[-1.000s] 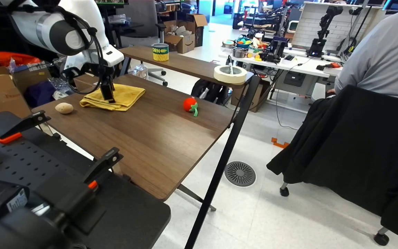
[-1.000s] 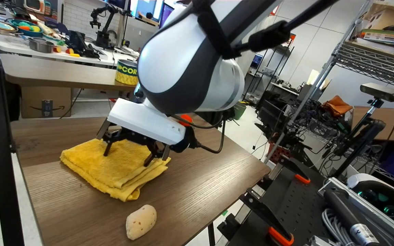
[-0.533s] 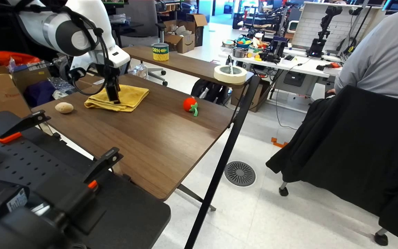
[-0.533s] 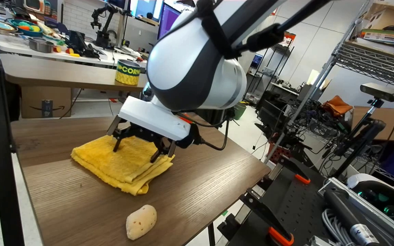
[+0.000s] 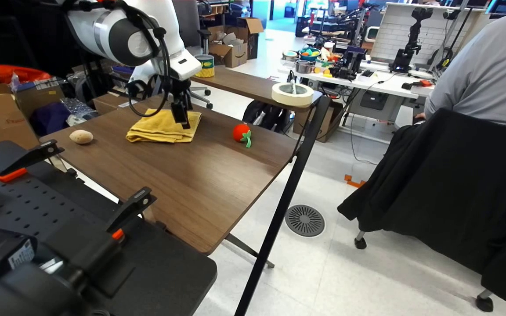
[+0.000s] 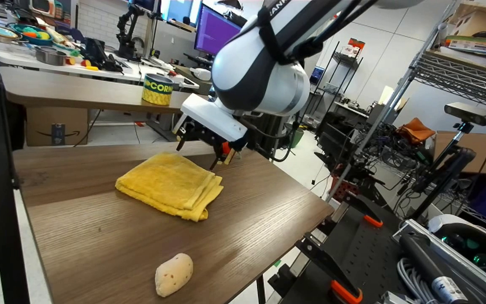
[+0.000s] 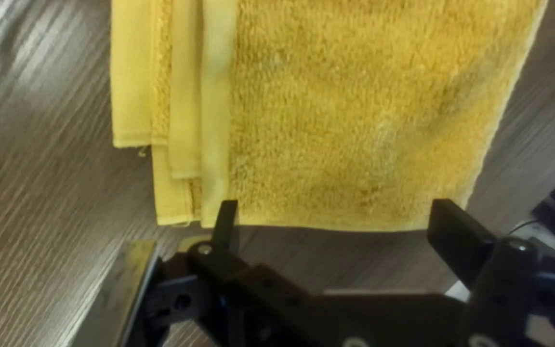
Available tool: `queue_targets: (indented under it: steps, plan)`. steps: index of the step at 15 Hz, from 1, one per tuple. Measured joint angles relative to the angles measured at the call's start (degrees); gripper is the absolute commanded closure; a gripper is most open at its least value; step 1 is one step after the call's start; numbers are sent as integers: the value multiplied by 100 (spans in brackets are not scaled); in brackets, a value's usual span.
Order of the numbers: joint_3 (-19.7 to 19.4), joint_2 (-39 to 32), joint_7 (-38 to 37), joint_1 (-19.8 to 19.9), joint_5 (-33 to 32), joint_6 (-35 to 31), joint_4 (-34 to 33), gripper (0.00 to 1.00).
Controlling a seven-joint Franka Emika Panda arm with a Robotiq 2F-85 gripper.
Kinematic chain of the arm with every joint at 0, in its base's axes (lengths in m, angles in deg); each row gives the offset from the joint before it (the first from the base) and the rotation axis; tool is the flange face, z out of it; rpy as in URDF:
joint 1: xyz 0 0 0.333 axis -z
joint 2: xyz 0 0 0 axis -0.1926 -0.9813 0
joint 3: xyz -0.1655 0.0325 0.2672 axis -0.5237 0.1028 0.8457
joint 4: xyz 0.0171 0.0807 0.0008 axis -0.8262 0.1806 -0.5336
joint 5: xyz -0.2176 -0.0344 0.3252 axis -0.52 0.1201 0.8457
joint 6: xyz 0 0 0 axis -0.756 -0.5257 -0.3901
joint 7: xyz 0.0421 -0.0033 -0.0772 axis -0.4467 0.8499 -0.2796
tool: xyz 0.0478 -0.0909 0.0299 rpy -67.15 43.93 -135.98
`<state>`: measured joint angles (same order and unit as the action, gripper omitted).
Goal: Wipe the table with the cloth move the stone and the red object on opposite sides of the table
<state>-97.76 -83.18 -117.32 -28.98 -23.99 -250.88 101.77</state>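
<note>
My claw point(image 7: 334, 208) has room between its spread fingers point(image 7: 457, 240). In an exterior view, I could pass over bare table point(image 5: 187, 188) between the cloth point(image 5: 158, 129) and the red object point(image 5: 240, 132); beyond the cloth's other side, the stone point(image 5: 81, 137) obstructs.

In an exterior view, my gripper point(image 6: 195, 158) hid much of the red object point(image 6: 226, 147). In my wrist view, the top edge cropped the cloth point(image 7: 335, 111), the bottom edge my gripper.

one cloth point(image 6: 169, 184) | one stone point(image 6: 174, 275) | one red object point(image 5: 240, 132) | clamps point(image 5: 131, 209) — two
</note>
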Motion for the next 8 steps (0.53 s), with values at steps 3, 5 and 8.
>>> queue_targets:
  steps: [3,5,8]
  plan:
    - [-44,10,-138,-24,-28,5,-46,0]
    - [-16,80,-142,-113,-130,114,-22,0]
    - [-12,178,-143,-201,-132,136,41,0]
